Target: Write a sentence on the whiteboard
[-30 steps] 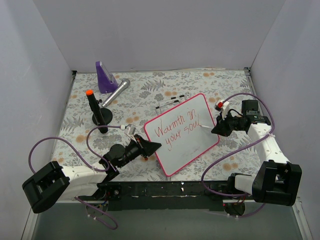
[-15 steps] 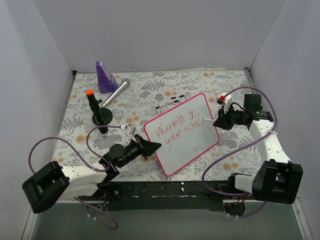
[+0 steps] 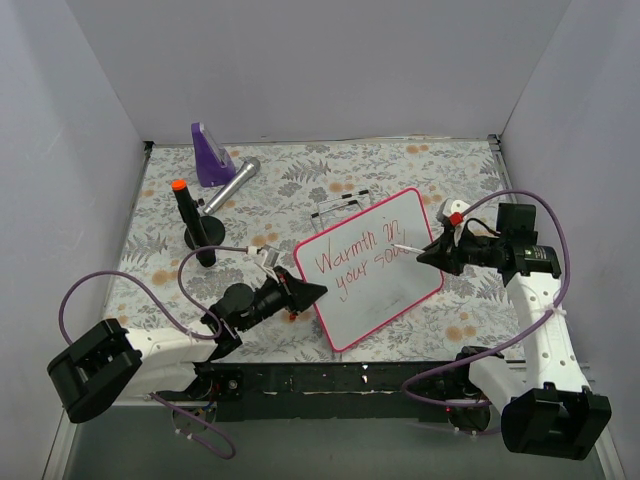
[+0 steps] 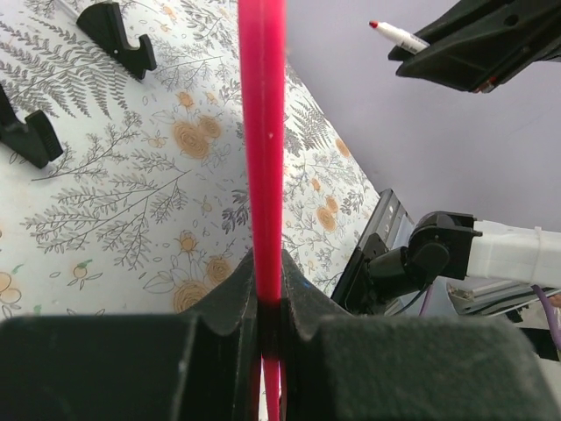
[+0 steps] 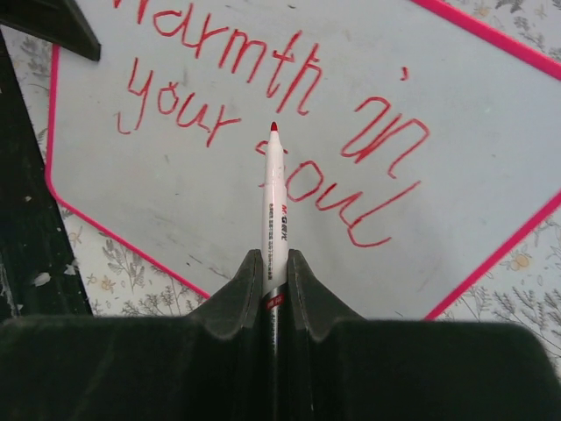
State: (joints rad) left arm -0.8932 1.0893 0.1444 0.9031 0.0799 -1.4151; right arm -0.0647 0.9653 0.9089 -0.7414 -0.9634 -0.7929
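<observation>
The small rectangular glossy white whiteboard with the pink-red rounded frame [image 3: 385, 295] is held at centre frame above the floral-patterned bench [image 3: 300, 170], rotated so that its long edge runs toward the upper right. It is judged light, stiff and thin. The glossy face is likely slippery and will smear fresh ink, so take hold at the frame only. The left tool [image 3: 305, 293] does so, clenched on the lower-left frame edge, which the left wrist view shows edge-on between the jaws. The red handwritten sentence [image 3: 355, 262] occupies the upper half of the face. The right tool [image 3: 432, 252] is clamped on a slim white red-tipped marker [image 5: 274, 210], a light, rigid, smooth barrel that is held low on its body. Its tip appears clear of the surface near the last word. Count: one board; one sentence of four words in two lines; one marker in hand; two black clip feet [image 4: 114, 35] visible. At upper left there is one purple wedge-shaped object [image 3: 210, 155], one silver cylindrical object [image 3: 233, 184] and one black orange-capped pen upright in a black base [image 3: 190, 220].
</observation>
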